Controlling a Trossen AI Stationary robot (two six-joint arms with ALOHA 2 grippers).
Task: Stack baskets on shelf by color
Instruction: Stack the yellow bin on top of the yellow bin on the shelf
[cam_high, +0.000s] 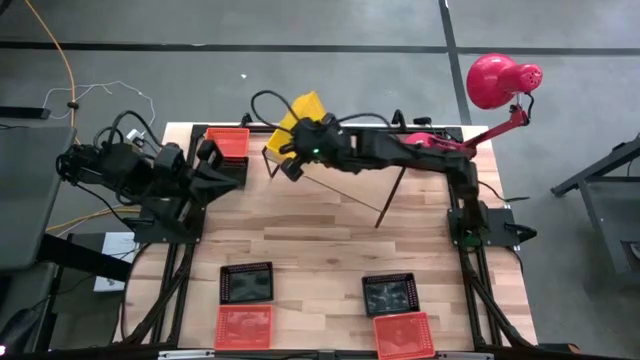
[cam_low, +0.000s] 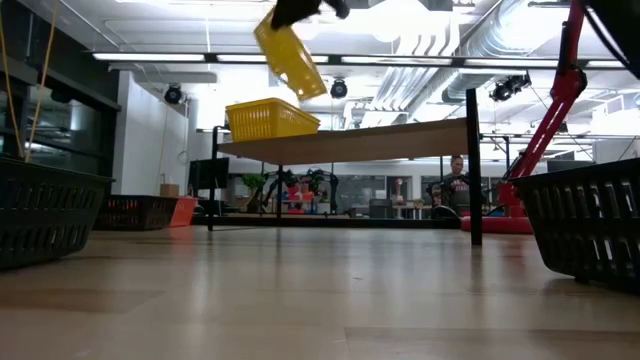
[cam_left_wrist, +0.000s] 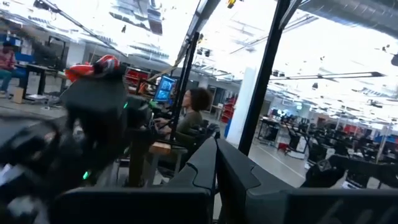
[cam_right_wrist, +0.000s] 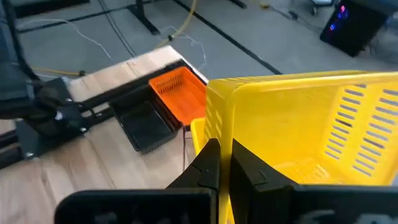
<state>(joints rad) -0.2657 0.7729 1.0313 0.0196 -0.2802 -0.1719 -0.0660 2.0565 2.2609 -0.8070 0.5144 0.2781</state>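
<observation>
Right gripper (cam_high: 290, 160): reached across the far side of the table (cam_high: 330, 240), fingers clamped narrowly on the wall of a yellow basket (cam_right_wrist: 311, 143).
Held yellow basket: hung tilted in the air from the gripper, above the shelf (cam_low: 400, 140) in the low view.
Second yellow basket (cam_low: 270, 118): sat upright on the shelf, below the held one and apart from it.
Left gripper (cam_high: 210, 155): waited at the far left of the table, fingers drawn close together, holding nothing.
Orange basket (cam_high: 230, 142): lay at the far left corner, just beside the left gripper.
Near edge: two black baskets (cam_high: 247, 283) and two more orange ones (cam_high: 244, 326) lay well apart from both grippers.
</observation>
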